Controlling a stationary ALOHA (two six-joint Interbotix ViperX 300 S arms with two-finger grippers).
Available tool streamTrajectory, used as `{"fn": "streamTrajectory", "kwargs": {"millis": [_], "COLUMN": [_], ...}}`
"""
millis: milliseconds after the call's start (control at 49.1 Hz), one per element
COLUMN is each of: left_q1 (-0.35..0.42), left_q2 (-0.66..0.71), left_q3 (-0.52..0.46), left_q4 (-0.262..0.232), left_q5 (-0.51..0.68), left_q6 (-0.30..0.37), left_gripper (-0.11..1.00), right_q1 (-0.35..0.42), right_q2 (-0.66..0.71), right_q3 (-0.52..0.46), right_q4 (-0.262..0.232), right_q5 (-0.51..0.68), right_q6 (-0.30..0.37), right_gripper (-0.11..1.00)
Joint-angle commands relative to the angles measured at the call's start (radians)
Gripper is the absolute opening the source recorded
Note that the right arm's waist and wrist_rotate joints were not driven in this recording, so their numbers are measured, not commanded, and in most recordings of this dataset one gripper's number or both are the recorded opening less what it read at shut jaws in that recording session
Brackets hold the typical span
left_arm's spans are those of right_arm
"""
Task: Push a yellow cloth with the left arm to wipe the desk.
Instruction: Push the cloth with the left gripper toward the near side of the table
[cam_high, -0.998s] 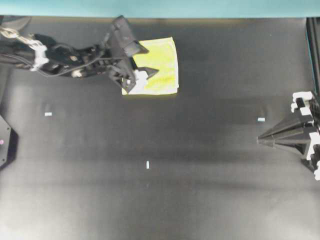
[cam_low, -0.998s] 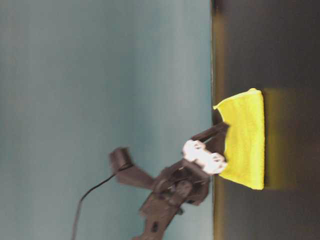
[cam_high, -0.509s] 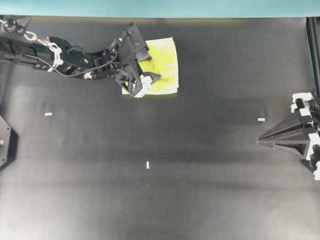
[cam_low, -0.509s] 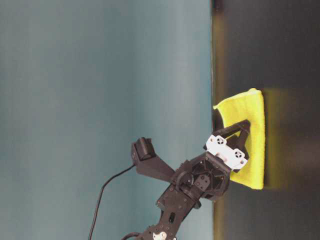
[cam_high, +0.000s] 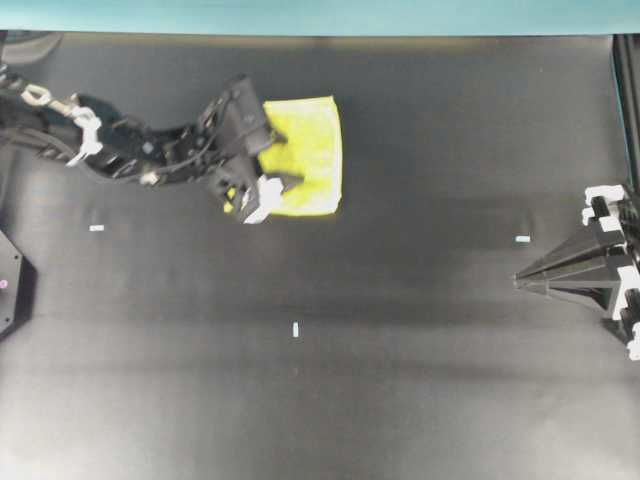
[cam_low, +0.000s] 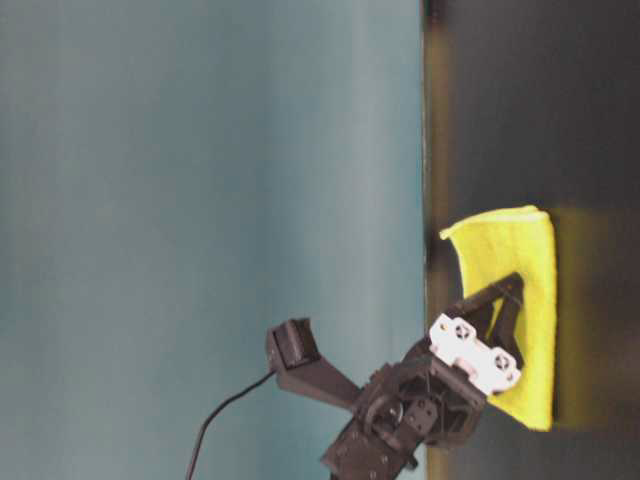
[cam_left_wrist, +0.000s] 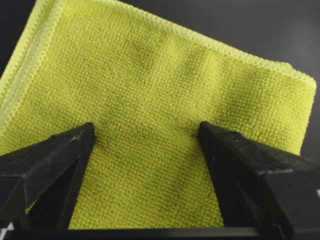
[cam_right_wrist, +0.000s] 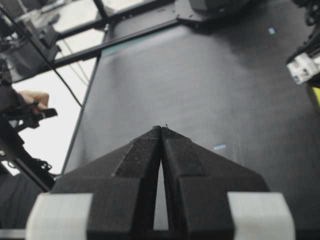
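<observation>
The yellow cloth lies flat on the black desk near the far edge, left of centre. My left gripper is open and its two tips press down on the cloth's left part. In the left wrist view the cloth fills the frame and spans the gap between the black fingertips of the left gripper. The table-level view shows the gripper on the cloth. My right gripper is shut and empty at the desk's right edge, far from the cloth; it also shows in the right wrist view.
A teal strip runs along the desk's far edge, just behind the cloth. Small white tape marks sit on the desk at the left, in the middle and at the right. A black frame stands at the right.
My left gripper came down onto the cloth's left part, then slid with the cloth a little to the left and toward the front of the desk. The right arm has not moved.
</observation>
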Motion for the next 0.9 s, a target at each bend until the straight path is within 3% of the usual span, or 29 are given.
{"fn": "streamTrajectory", "kwargs": {"millis": [0,876], "left_q1": [-0.017,-0.181], "left_q2": [-0.029,-0.181], "left_q3": [0.018,0.265], "left_q4": [0.003,0.003], "left_q5": [-0.008,-0.038], "left_q6": [0.008,-0.003], "left_gripper": [0.82,0.82], "right_q1": [0.0,0.0], "right_q2": [0.005,-0.043], "right_q3": [-0.006,-0.014], "right_q4": [0.0,0.0], "right_q5": [-0.011,0.02], "right_q6": [0.0,0.0], "right_gripper": [0.0,0.0]}}
